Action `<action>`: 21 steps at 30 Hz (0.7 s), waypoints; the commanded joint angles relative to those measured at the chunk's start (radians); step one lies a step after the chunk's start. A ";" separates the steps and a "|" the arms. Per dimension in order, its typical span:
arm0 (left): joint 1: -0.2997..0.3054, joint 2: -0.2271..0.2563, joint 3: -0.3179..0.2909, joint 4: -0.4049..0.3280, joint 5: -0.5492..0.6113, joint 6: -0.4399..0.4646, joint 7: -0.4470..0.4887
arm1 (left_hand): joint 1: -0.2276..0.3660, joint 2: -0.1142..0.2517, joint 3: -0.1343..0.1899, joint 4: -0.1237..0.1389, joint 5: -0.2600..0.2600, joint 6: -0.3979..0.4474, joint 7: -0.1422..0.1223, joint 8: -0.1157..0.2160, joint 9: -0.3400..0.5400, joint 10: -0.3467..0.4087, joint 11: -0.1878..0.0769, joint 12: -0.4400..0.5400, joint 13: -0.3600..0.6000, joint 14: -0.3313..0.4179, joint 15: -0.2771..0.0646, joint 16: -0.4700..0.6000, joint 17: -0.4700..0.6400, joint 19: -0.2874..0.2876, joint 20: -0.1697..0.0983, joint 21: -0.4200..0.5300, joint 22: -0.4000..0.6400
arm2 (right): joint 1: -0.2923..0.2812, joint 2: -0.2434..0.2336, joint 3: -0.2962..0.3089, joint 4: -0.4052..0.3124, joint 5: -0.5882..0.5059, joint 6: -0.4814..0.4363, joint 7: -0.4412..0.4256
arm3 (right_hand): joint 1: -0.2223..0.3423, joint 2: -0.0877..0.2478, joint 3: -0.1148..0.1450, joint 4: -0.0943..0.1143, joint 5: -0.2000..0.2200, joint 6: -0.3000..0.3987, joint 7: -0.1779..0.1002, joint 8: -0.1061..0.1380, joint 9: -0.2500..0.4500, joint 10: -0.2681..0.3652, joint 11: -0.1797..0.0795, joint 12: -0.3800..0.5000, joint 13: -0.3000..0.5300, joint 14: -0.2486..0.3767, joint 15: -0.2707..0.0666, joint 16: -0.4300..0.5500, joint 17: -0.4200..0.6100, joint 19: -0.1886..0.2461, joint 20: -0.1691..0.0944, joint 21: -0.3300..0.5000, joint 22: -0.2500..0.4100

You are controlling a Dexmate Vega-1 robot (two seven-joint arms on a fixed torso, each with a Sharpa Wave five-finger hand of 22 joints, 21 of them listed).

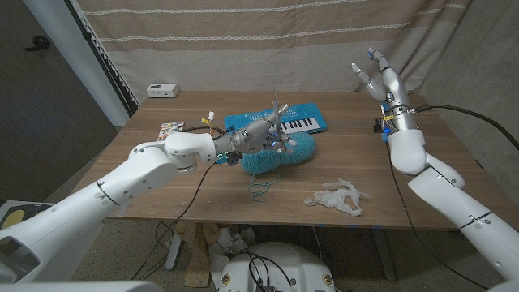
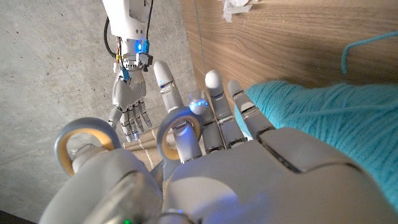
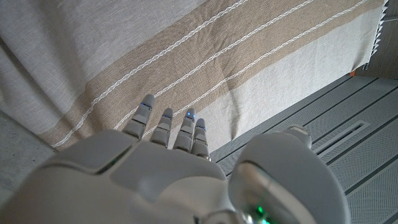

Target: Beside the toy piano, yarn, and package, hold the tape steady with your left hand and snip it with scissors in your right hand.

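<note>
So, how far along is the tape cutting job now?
Nothing looks cut yet. In hand: the left robot hand reaches over the teal yarn ball beside the blue toy piano. Two grey rings sit at its fingers; they are the handles of scissors. The right robot hand is raised, open and empty. Left: steadying tape, snipping.

Head camera looks down; wrist cameras sit close behind each robot hand.

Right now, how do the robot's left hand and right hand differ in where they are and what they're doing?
The left hand reaches over the table, above the teal yarn; the right hand is raised in the air over the table's right end. The left hand's fingers hold scissors above the yarn; the right hand's are spread, holding nothing. Both are white and grey.
</note>
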 commanded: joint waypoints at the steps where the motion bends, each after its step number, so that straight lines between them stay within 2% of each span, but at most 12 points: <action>1: -0.006 -0.024 0.018 0.052 0.049 -0.066 -0.026 | -0.004 -0.010 -0.118 -0.104 0.002 0.081 0.075 -0.001 0.002 0.105 -0.092 0.026 0.002 0.008 -0.086 0.006 0.003 0.001 -0.008 -0.004 0.004 | -0.014 -0.015 0.001 -0.028 -0.035 -0.066 -0.002 | -0.008 -0.016 -0.010 0.004 -0.002 -0.004 -0.001 0.000 0.000 -0.002 0.016 0.004 0.000 0.004 0.010 0.010 0.003 0.006 0.008 -0.005 0.003; 13: 0.014 -0.007 0.002 0.043 0.047 -0.072 -0.024 | -0.006 -0.011 -0.118 -0.104 0.001 0.087 0.076 -0.001 0.002 0.113 -0.091 0.027 0.002 0.010 -0.084 0.007 0.003 0.000 -0.007 -0.004 0.005 | -0.055 -0.027 0.013 -0.045 -0.033 -0.075 -0.005 | -0.026 -0.024 -0.013 0.010 -0.001 0.007 -0.001 0.005 0.000 0.005 0.012 0.009 0.000 0.006 -0.002 0.012 0.003 0.011 -0.001 -0.013 0.003; 21: 0.042 0.009 -0.020 0.020 0.038 -0.074 0.002 | -0.007 -0.010 -0.118 -0.104 0.001 0.088 0.077 -0.002 0.002 0.119 -0.090 0.027 0.002 0.015 -0.086 0.008 0.002 0.001 -0.007 -0.004 0.007 | -0.074 -0.040 0.009 -0.045 -0.051 -0.061 -0.009 | -0.023 -0.020 -0.005 0.007 0.006 0.041 -0.002 0.017 0.000 0.025 -0.008 0.018 0.000 0.022 -0.012 0.017 0.003 0.021 -0.004 -0.020 0.004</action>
